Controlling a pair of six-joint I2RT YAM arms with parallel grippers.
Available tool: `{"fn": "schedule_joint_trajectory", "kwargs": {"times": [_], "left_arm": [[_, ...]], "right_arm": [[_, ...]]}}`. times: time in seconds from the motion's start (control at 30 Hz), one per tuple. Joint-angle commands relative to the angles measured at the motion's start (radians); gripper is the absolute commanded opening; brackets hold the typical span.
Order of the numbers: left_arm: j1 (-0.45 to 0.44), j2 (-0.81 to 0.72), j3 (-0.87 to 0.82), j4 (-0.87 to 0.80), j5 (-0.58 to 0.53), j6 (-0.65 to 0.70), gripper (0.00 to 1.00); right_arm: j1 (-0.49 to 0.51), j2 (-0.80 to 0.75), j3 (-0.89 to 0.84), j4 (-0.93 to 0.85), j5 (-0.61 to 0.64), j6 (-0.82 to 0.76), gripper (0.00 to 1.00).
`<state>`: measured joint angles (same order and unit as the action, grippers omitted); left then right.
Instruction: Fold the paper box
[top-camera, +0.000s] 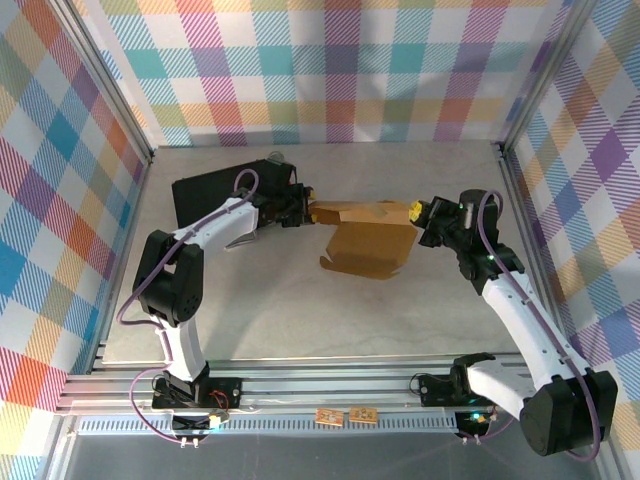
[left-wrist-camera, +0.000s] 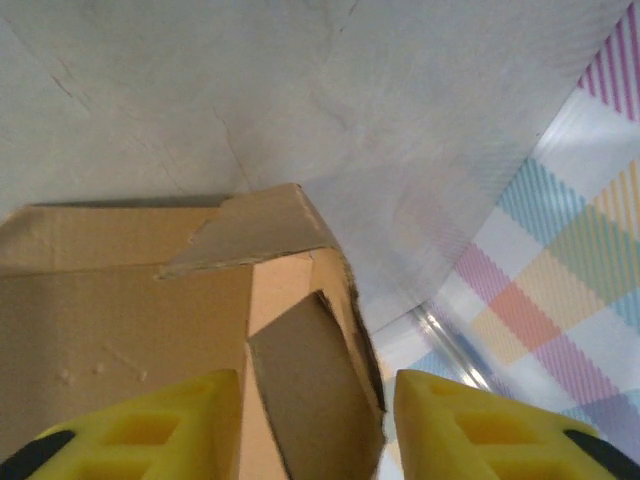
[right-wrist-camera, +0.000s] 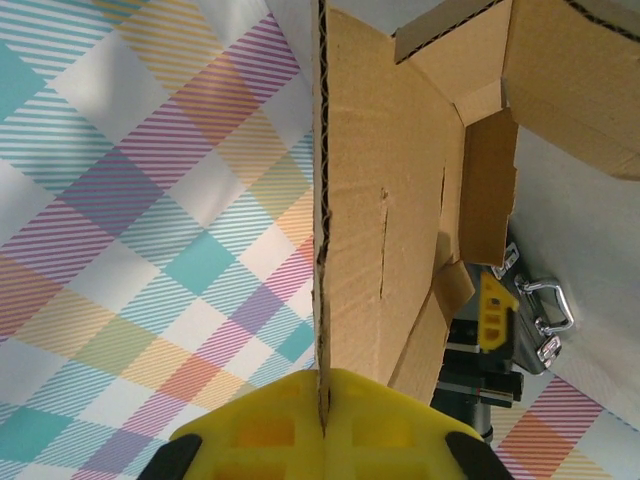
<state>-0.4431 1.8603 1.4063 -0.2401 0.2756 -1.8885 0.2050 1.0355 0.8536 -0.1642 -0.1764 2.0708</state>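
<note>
Edge-on paper box (right-wrist-camera: 390, 200), right gripper (right-wrist-camera: 322, 408) pinching

Found wide bare tabletop (top-camera: 300, 320) between the arm bases and the paper box (top-camera: 365, 240), with room there for a tool to pass. Met the box in the middle, stretched between the left tool (top-camera: 307, 213) and the right tool (top-camera: 414, 211), the right one clamped on its wall. Saw the black case (top-camera: 205, 195) just behind the left tool, blocking the far left. Noted free tabletop behind the box, up to the checked wall (top-camera: 330, 70).
</note>
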Motion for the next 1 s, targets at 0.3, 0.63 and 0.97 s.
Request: {"fn": "schedule_joint_trajectory", "kwargs": {"times": [0.3, 0.63, 0.97], "left_arm": [[-0.053, -0.078, 0.032, -0.178, -0.171, -0.181, 0.0], [-0.16, -0.031, 0.337, -0.711, -0.397, -0.338, 0.0], [-0.2, 0.002, 0.381, -0.737, -0.431, -0.34, 0.0]], "right_arm": [[-0.038, 0.021, 0.037, -0.069, -0.119, 0.033, 0.32], [0.309, -0.129, 0.147, -0.292, 0.319, -0.085, 0.57], [0.485, 0.101, 0.376, -0.404, 0.414, -0.146, 0.59]]}}
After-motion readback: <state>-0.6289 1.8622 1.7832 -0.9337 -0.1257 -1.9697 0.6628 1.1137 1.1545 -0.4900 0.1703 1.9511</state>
